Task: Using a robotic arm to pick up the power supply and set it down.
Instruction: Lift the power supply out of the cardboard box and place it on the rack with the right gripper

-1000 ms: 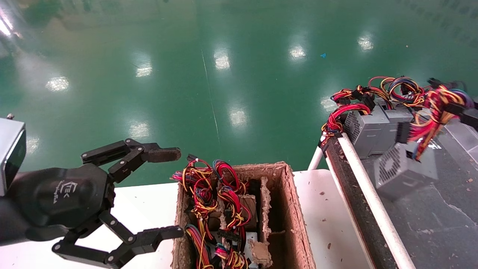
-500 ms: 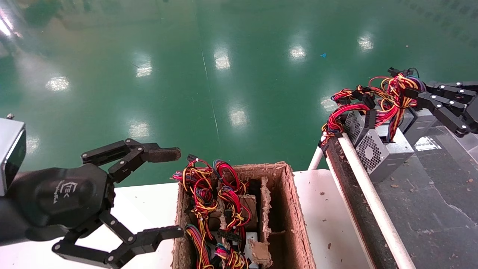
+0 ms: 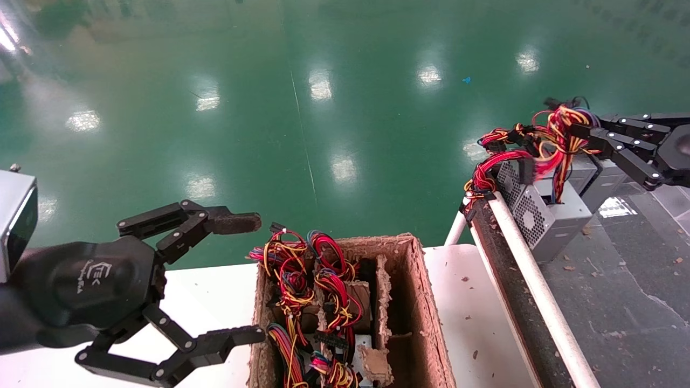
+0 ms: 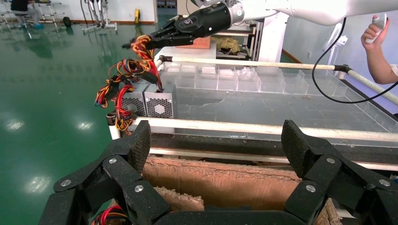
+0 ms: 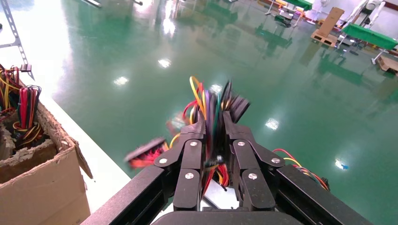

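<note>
My right gripper [image 3: 585, 132] is shut on the red, yellow and black wire bundle [image 3: 555, 129] of a grey power supply [image 3: 550, 221]. That unit is tilted at the dark belt's far left edge, right beside other units; I cannot tell whether it rests on the belt. The left wrist view shows the right gripper [image 4: 130, 45] above the same power supply [image 4: 159, 103]. In the right wrist view the fingers [image 5: 190, 140] pinch the wires [image 5: 211, 101], with grey metal [image 5: 216, 194] below. My left gripper [image 3: 245, 279] [image 4: 217, 145] hangs open and empty beside the cardboard box.
A torn cardboard box [image 3: 415, 302] holds more wired units on the white table [image 3: 205, 302]. A white rail [image 3: 525, 269] edges the dark belt [image 3: 620, 302]. Other power supplies [image 3: 593, 172] sit at the belt's far end. A person's hand [image 4: 375, 33] shows beyond the belt.
The power supply moved a short way to the belt's left edge beside the other units. My right gripper shifted slightly left with the wires. The left arm stayed still.
</note>
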Controlling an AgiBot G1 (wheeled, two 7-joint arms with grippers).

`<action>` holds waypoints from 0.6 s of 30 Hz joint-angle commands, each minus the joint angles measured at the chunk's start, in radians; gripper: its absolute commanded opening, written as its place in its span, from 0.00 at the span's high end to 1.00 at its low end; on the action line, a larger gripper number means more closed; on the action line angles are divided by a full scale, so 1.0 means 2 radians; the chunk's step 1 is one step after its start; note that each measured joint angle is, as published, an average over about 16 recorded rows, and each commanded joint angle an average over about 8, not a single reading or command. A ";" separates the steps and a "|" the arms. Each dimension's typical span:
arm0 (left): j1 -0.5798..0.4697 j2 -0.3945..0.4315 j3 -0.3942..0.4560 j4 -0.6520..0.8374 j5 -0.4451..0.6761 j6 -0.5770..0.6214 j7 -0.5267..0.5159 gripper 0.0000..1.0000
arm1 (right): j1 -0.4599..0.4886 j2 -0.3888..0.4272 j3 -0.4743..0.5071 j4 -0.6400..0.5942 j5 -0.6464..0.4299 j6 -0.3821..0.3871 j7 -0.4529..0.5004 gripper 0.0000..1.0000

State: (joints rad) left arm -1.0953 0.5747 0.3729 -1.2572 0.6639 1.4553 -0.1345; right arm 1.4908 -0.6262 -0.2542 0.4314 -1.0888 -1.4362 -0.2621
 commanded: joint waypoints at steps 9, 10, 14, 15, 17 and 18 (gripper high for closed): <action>0.000 0.000 0.000 0.000 0.000 0.000 0.000 0.00 | 0.016 -0.003 0.001 -0.033 0.001 -0.014 -0.018 0.00; 0.000 0.000 0.000 0.000 0.000 0.000 0.000 0.00 | 0.016 -0.003 0.003 -0.036 0.004 -0.016 -0.020 0.00; 0.000 0.000 0.000 0.000 0.000 0.000 0.000 0.00 | 0.014 -0.004 0.012 -0.041 0.019 -0.022 -0.033 0.00; 0.000 0.000 0.000 0.000 0.000 0.000 0.000 0.00 | 0.012 -0.005 0.013 -0.039 0.022 -0.024 -0.034 0.00; 0.000 0.000 0.000 0.000 0.000 0.000 0.000 0.00 | 0.008 -0.005 0.013 -0.032 0.027 -0.025 -0.033 0.00; 0.000 0.000 0.000 0.000 0.000 0.000 0.000 0.00 | 0.005 -0.005 0.013 -0.027 0.029 -0.025 -0.031 0.00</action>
State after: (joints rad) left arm -1.0952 0.5747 0.3729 -1.2570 0.6638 1.4552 -0.1345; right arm 1.4956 -0.6349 -0.2310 0.3926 -1.0309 -1.4833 -0.3100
